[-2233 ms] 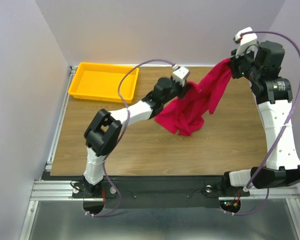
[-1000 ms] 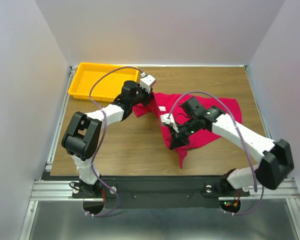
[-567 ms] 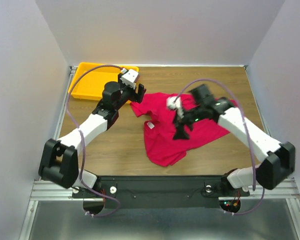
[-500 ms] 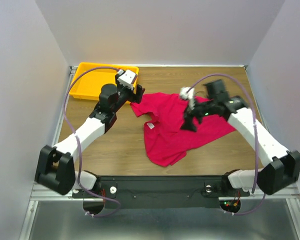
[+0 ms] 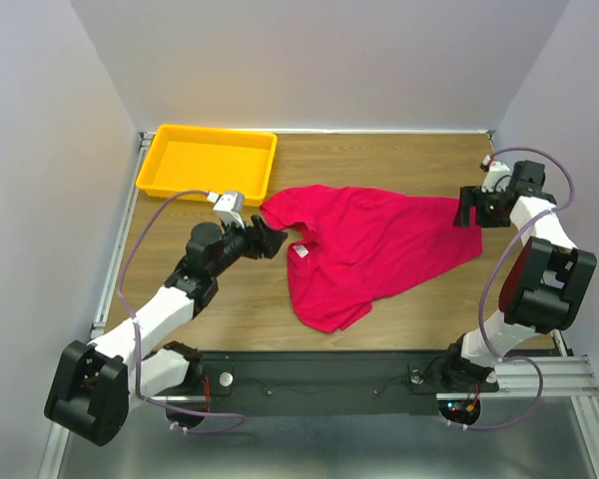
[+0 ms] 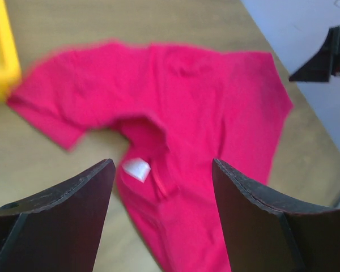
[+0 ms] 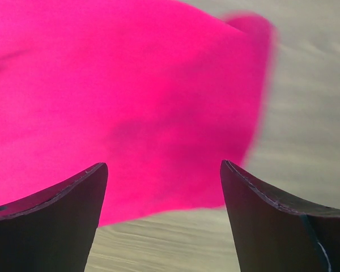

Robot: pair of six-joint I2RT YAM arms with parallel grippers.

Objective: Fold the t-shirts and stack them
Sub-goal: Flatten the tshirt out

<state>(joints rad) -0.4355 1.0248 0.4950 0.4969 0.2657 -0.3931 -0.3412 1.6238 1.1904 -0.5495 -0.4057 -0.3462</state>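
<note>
One crimson-pink t-shirt point(image 5: 369, 249) lies spread out, a little wrinkled, in the middle of the wooden table point(image 5: 429, 319). Its white neck label point(image 5: 299, 251) faces up. My left gripper point(image 5: 270, 239) stands open just left of the collar, apart from the cloth. The left wrist view looks over the t-shirt point(image 6: 215, 96) and the label point(image 6: 137, 169) between the open left gripper's point(image 6: 161, 164) dark fingers. My right gripper point(image 5: 469, 210) is open at the shirt's right corner. In the right wrist view the right gripper point(image 7: 163, 165) holds nothing, with the t-shirt point(image 7: 130, 85) just beyond it.
An empty yellow tray point(image 5: 210, 160) sits at the table's far left corner, behind the left gripper. Walls close in the table at the back and both sides. The right arm point(image 5: 539, 269) stands along the right edge.
Both grippers have opened and let go of the shirt, which now lies spread on the table. The left arm drew back toward me; the right arm swung out to the right edge.
</note>
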